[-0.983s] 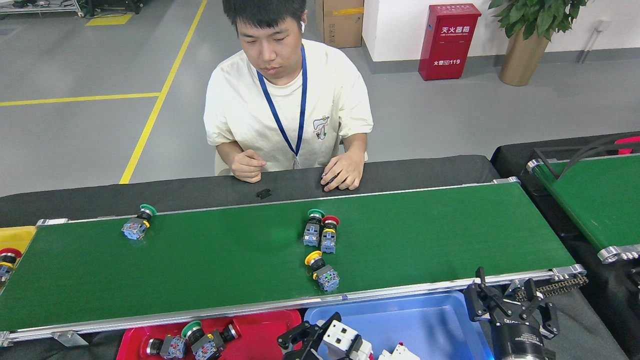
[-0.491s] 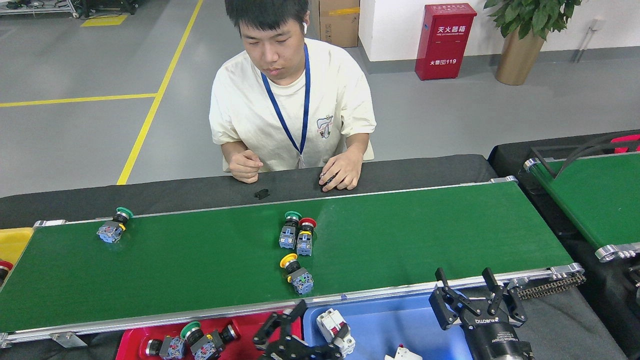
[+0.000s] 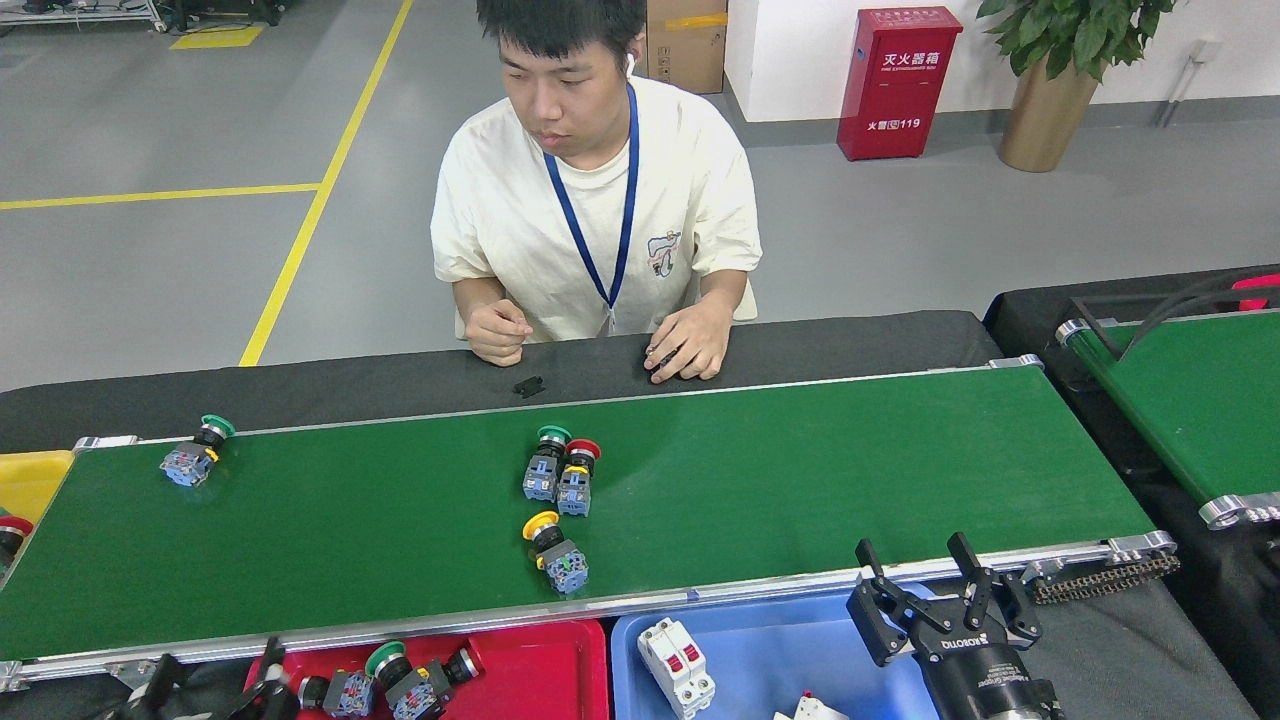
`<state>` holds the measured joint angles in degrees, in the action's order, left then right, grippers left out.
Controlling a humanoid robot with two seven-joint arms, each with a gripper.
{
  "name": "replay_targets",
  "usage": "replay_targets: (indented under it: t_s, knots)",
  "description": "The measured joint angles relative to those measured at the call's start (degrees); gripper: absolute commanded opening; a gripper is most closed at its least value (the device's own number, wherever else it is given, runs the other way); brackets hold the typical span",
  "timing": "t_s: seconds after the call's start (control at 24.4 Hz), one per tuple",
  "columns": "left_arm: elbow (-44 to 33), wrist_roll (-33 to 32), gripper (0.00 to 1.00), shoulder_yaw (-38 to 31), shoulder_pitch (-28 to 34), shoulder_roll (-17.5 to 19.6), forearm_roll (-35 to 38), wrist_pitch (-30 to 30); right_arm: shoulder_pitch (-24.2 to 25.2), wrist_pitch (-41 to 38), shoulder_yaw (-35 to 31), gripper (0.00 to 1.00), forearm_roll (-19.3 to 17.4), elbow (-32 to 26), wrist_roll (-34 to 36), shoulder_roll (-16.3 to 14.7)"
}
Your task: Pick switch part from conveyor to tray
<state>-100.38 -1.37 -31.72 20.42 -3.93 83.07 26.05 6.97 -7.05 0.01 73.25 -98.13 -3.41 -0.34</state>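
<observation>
Right claw (image 3: 920, 578) spread, empty, over conveyor (image 3: 800, 480) near rail; left claw (image 3: 215, 675) low at red tray (image 3: 545, 655) edge, state unclear.

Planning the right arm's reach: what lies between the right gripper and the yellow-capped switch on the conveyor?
Head view: bare belt and near rail of the conveyor between right gripper and yellow-capped switch.

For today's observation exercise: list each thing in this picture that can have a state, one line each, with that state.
Right claw: open, empty, above the blue tray.
Left claw: mostly cut off, cannot tell.
Yellow-capped switch: lying on its side on the conveyor.
Green-capped switch and red-capped switch: lying side by side.
White breaker: lying in the blue tray.
</observation>
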Motion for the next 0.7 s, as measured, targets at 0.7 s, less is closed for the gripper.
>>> replay_targets:
  t_s: [0.7]
  knots:
    - [0.2,-2.9,1.00,21.5,-9.1,-1.1,6.9,0.9,2.6,-1.1,-0.1,0.99,-1.8,-2.2,0.5,1.6]
